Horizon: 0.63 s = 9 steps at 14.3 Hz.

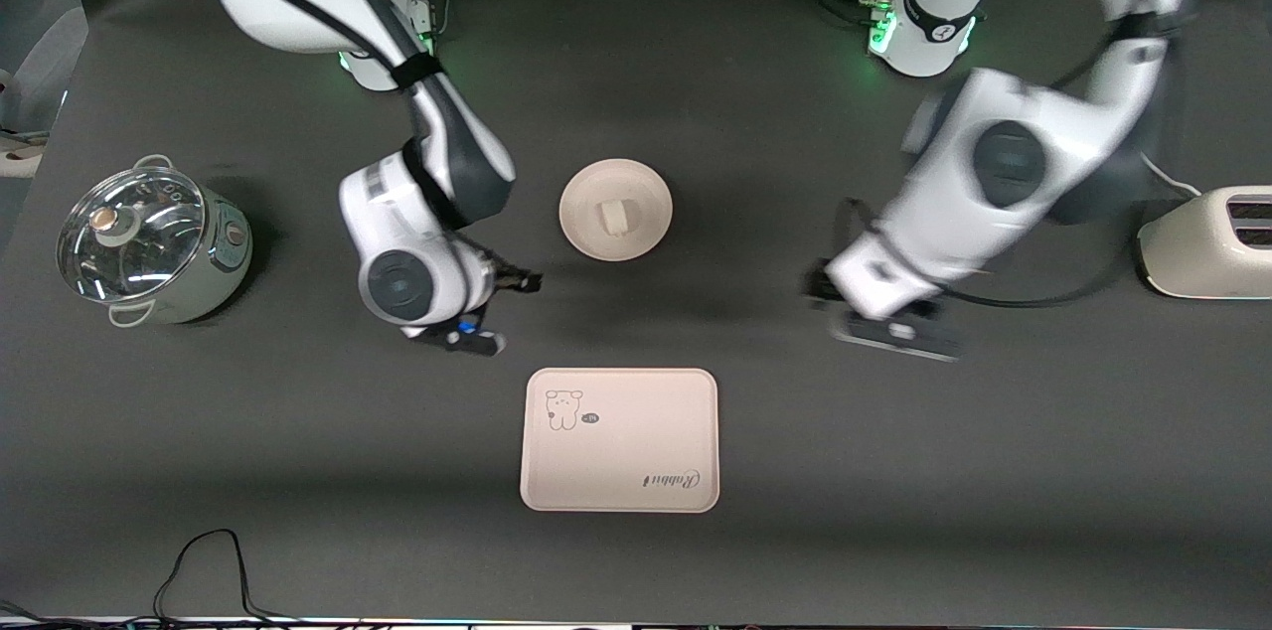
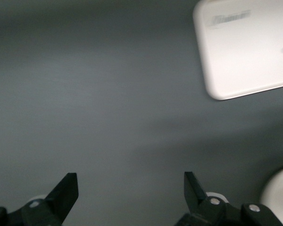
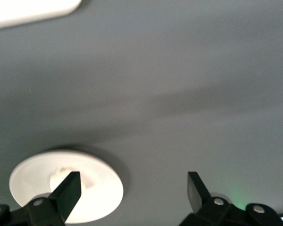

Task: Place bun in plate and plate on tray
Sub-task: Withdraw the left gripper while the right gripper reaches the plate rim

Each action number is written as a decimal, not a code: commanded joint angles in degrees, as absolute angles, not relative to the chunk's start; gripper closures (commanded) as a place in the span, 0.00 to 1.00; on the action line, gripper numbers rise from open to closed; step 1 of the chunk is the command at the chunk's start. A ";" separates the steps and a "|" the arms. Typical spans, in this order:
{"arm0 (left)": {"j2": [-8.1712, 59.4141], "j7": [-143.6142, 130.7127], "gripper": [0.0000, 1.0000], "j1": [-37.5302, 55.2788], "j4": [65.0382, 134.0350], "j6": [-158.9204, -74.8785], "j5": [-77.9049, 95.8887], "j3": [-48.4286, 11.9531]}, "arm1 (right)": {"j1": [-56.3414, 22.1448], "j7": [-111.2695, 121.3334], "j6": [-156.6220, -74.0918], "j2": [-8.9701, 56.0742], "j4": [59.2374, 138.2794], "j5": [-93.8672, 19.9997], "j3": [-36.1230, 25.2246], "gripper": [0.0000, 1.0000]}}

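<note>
The off-white bun [image 1: 616,216] lies in the middle of the round cream plate [image 1: 586,188] on the dark table. The pinkish-cream tray [image 1: 619,439] with the cartoon animal and "Rabbit" lettering lies nearer the front camera than the plate and holds nothing. My right gripper [image 1: 525,282] is open and empty beside the plate, toward the right arm's end. Its wrist view shows the gripper [image 3: 132,188], the plate [image 3: 99,193], the bun [image 3: 56,173] and a tray corner [image 3: 28,9]. My left gripper [image 1: 827,290] is open and empty over bare table, also seen in its wrist view [image 2: 131,190] with the tray [image 2: 245,47] and plate rim [image 2: 280,197].
A cream pot with a glass lid [image 1: 149,247] stands toward the right arm's end of the table. A cream toaster [image 1: 1207,242] stands at the left arm's end. Cables lie along the table's front edge [image 1: 199,570].
</note>
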<state>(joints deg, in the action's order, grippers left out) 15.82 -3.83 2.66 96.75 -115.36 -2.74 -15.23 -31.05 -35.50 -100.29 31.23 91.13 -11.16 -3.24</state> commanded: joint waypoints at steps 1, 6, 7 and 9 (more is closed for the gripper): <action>10.47 7.90 0.00 3.08 97.47 -110.06 -1.23 -7.14 | -37.07 -38.66 -102.04 29.09 96.32 -11.60 -4.04 0.00; 4.41 6.86 0.00 0.45 92.37 -94.67 -0.79 -3.78 | -42.53 -39.99 -116.67 27.78 108.08 -12.38 -3.96 0.00; 3.70 6.59 0.00 0.35 92.63 -94.22 -0.62 -3.61 | -43.15 -39.90 -118.46 27.77 108.98 -13.70 -4.04 0.00; 2.38 4.76 0.00 0.35 92.90 -92.73 -0.62 -2.91 | -43.50 -39.90 -121.97 27.60 111.08 -14.06 -4.04 0.00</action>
<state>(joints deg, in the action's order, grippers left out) 3.44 6.67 0.65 92.52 -94.34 -1.47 -3.42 -42.32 -39.62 -118.49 30.67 106.80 -12.78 -3.28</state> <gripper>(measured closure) 0.000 0.000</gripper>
